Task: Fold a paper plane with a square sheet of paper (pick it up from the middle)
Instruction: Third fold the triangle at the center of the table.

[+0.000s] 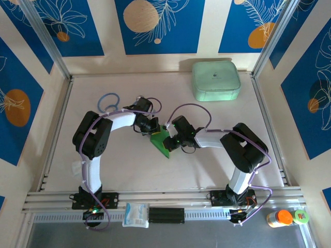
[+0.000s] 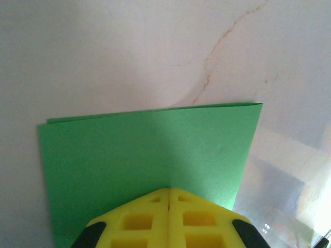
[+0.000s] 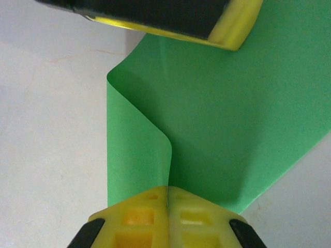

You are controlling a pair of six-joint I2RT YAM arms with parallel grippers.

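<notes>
At the near edge, a white packet point(image 1: 136, 214) is seen on the metal rail point(image 1: 170, 199), and an orange bottle point(image 1: 282, 218) is set at the right corner. Past the arm bases, in the middle of the counter point(image 1: 129, 165), the green paper point(image 1: 163, 143) is gripped from both sides. The left claw point(image 1: 150, 125) is clenched on its far-left side and the right claw point(image 1: 175, 137) is clenched on its right side. In the left wrist view, the yellow fingers point(image 2: 139, 222) are pressed together with the paper's near edge taken between them. The paper is doubled over there, and its two far edges are nearly matched. In the right wrist view, the fingers point(image 3: 196, 222) are closed on a curled bend of the paper, and the left claw is seen over the paper's far side. Farther back on the left, a blue ring point(image 1: 109, 99) is laid on the counter. A mint case point(image 1: 216, 80) is placed at the far right, well apart from the paper.
</notes>
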